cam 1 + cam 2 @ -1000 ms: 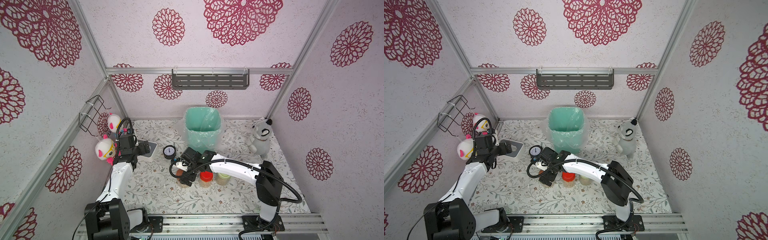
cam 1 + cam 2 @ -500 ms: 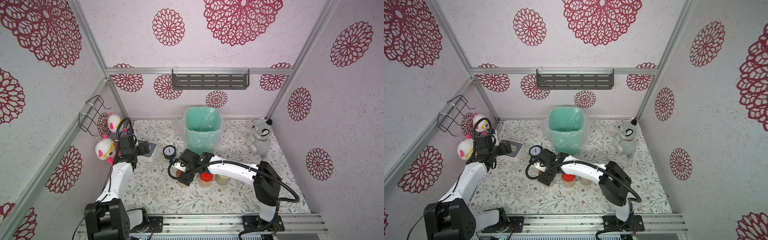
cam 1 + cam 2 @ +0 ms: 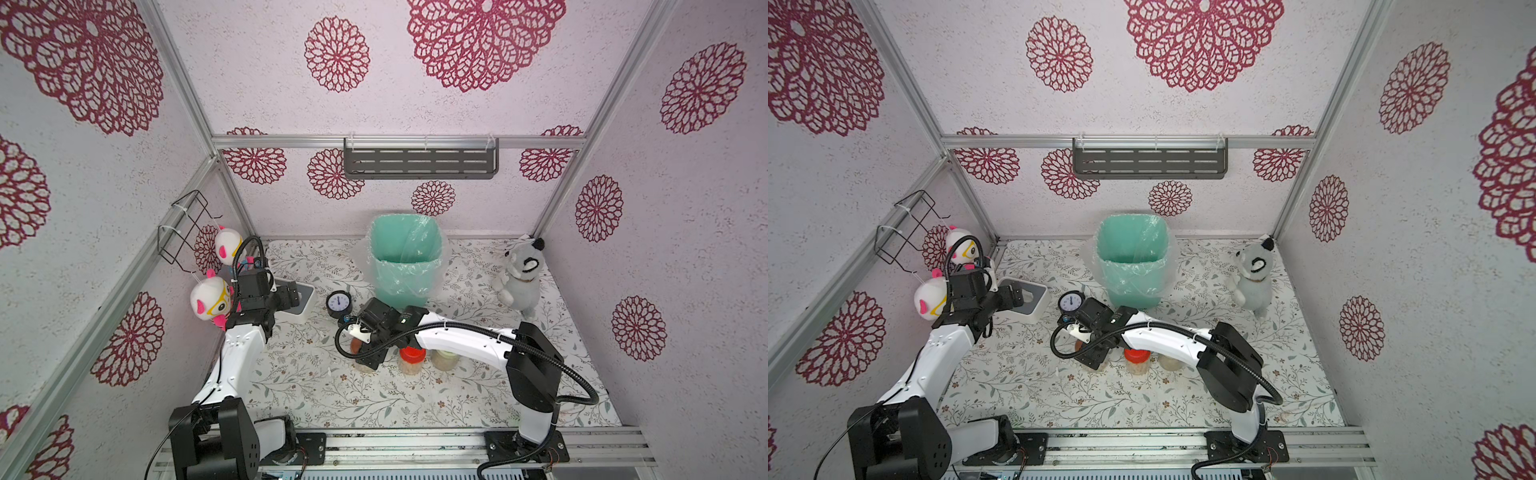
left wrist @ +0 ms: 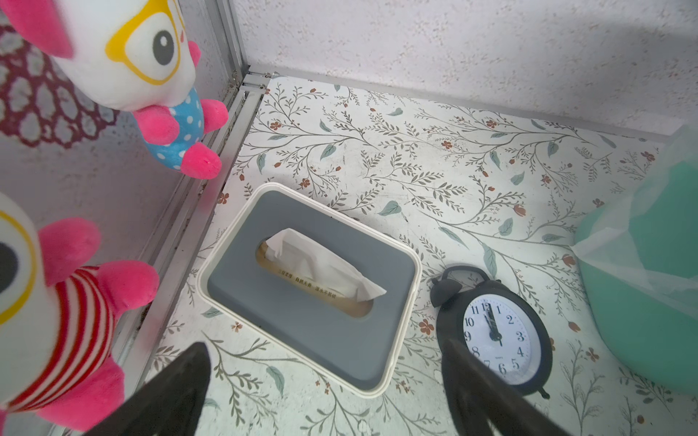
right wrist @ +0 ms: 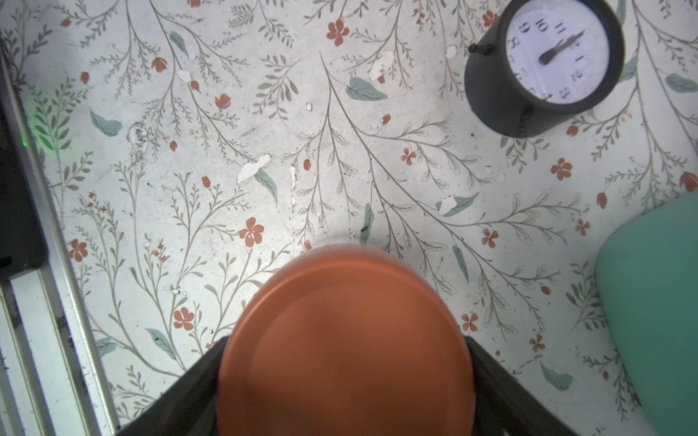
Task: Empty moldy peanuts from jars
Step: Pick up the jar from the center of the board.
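Note:
Three jars of peanuts stand in a row on the floral mat, seen in both top views. The red-lidded jar (image 3: 412, 353) (image 3: 1136, 355) shows tan peanuts (image 3: 411, 368) through its wall. To its right stands the yellow-green-lidded jar (image 3: 444, 356) (image 3: 1169, 362). My right gripper (image 3: 370, 357) (image 3: 1096, 358) (image 5: 345, 339) reaches down over the brown-orange-lidded jar (image 3: 356, 345) (image 5: 345, 339), one finger on each side of the lid; the lid hides the contact. My left gripper (image 3: 293, 291) (image 4: 325, 343) hovers open and empty above the tissue box (image 4: 313, 287).
A teal bin (image 3: 405, 266) lined with clear plastic stands behind the jars. A black alarm clock (image 3: 338, 303) (image 5: 544, 68) sits left of it, next to the tissue box. Two plush toys (image 3: 210, 299) hang at the left wall; a grey plush dog (image 3: 521, 276) sits at the back right.
My right gripper has come down a little over the brown-orange-lidded jar and its fingers have drawn closer to the lid. The left arm has not moved.

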Action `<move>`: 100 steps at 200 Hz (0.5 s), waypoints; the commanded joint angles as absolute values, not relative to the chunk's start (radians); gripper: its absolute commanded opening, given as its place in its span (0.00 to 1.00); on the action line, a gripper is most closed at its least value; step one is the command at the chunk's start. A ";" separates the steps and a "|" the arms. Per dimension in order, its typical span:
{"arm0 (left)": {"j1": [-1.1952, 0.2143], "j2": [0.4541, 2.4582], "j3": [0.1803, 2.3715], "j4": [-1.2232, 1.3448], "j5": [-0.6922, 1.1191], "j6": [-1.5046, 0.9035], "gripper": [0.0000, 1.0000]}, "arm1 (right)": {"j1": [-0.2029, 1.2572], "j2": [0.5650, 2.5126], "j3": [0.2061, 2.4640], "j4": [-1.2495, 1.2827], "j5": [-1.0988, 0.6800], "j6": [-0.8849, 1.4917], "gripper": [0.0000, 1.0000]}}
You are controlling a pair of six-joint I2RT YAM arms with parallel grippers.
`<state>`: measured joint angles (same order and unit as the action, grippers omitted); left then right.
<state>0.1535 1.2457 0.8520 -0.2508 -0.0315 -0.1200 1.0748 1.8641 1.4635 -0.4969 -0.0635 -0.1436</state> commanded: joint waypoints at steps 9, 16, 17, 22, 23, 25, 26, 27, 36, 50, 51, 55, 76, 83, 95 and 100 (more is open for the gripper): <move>0.161 1.241 0.880 -0.253 -0.010 -0.110 0.97 | 1.039 1.783 1.420 -0.420 -0.128 -0.084 0.36; 0.160 1.241 0.881 -0.253 -0.006 -0.112 0.97 | 1.028 1.769 1.408 -0.399 -0.144 -0.075 0.31; 0.160 1.240 0.881 -0.253 -0.005 -0.112 0.97 | 1.026 1.767 1.406 -0.397 -0.146 -0.073 0.30; 0.160 1.240 0.881 -0.255 -0.002 -0.113 0.97 | 1.017 1.757 1.398 -0.383 -0.158 -0.067 0.26; 0.160 1.239 0.882 -0.254 -0.002 -0.113 0.97 | 1.016 1.755 1.395 -0.380 -0.159 -0.066 0.25; 0.161 1.238 0.881 -0.254 0.000 -0.113 0.97 | 1.014 1.749 1.393 -0.374 -0.163 -0.064 0.24; 0.160 1.237 0.881 -0.254 0.000 -0.113 0.97 | 1.012 1.747 1.392 -0.371 -0.164 -0.062 0.23; 0.160 1.237 0.881 -0.254 0.001 -0.114 0.97 | 1.010 1.746 1.390 -0.368 -0.167 -0.060 0.22; 0.161 1.234 0.880 -0.254 0.006 -0.115 0.97 | 0.996 1.725 1.375 -0.342 -0.184 -0.049 0.16; 0.161 1.231 0.881 -0.256 0.017 -0.115 0.97 | 0.979 1.700 1.354 -0.307 -0.202 -0.037 0.09; 0.161 1.230 0.881 -0.255 0.017 -0.115 0.97 | 0.977 1.699 1.353 -0.305 -0.203 -0.037 0.08; 0.160 1.230 0.881 -0.256 0.020 -0.114 0.97 | 0.973 1.693 1.347 -0.300 -0.206 -0.037 0.06; 0.160 1.226 0.892 -0.269 0.042 -0.113 0.97 | 0.958 1.671 1.327 -0.281 -0.213 -0.037 0.00; 0.160 1.225 0.897 -0.279 0.054 -0.109 0.97 | 0.954 1.663 1.320 -0.273 -0.214 -0.034 0.00; 0.161 1.216 0.907 -0.297 0.077 -0.100 0.97 | 0.946 1.644 1.304 -0.251 -0.220 -0.028 0.00; 0.160 1.211 0.913 -0.305 0.083 -0.098 0.98 | 0.941 1.634 1.298 -0.240 -0.223 -0.026 0.00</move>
